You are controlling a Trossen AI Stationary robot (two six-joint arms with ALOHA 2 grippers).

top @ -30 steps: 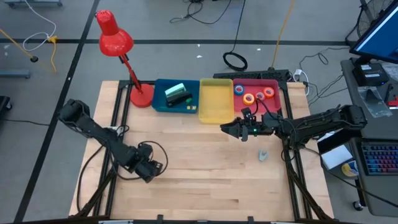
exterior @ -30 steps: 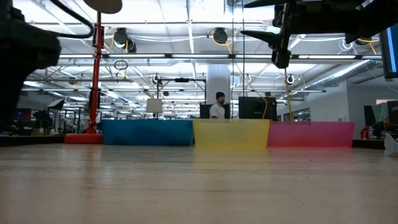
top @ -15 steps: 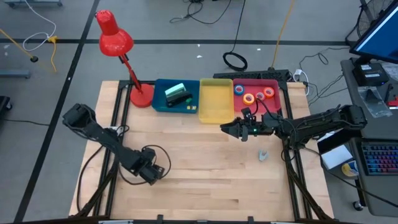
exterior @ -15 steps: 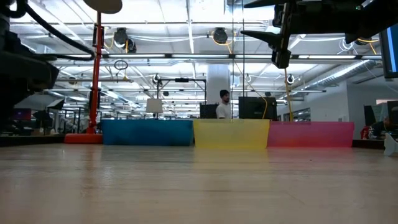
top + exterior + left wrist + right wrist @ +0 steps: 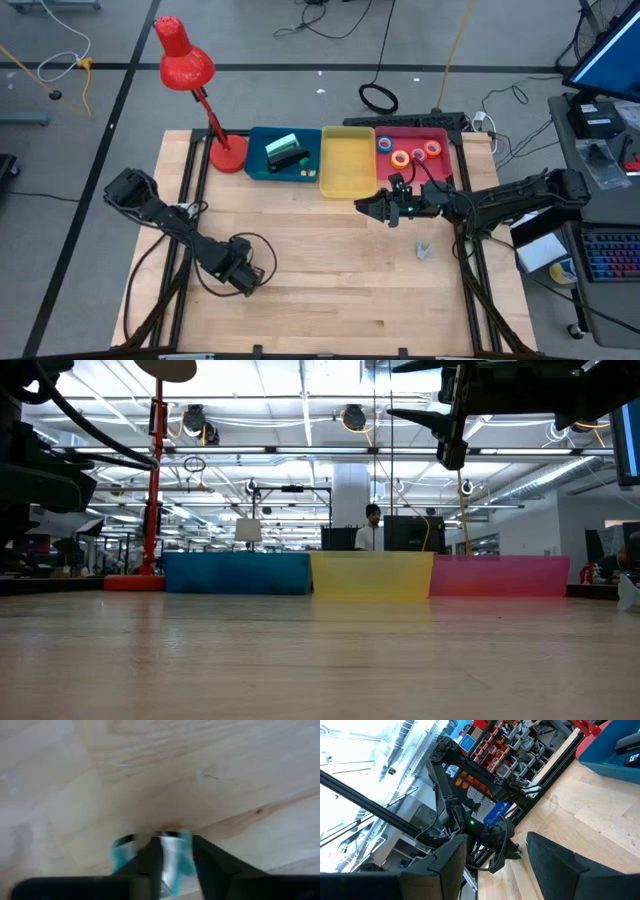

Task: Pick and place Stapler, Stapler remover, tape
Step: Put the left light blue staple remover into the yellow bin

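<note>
Pale wooden bench [image 5: 330,270]. My left gripper [image 5: 172,855] clamps small teal-and-white piece [image 5: 176,855], likely staple remover; I lift straight, carry to yellow bin [image 5: 346,165]. Right gripper [image 5: 366,207] open, waiting.

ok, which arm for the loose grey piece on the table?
Probably right: the right gripper is open and near the grey piece; the left gripper, farther off, grips a teal item.

In the left wrist view, a blurred teal and white object [image 5: 170,855] sat between the dark fingers [image 5: 150,865], too unclear to identify. From above, the left gripper [image 5: 246,279] hid it. The small grey piece [image 5: 423,249] on the wooden tabletop [image 5: 330,290] was too small to tell. In the low view, coloured bin walls hid all contents.
</note>
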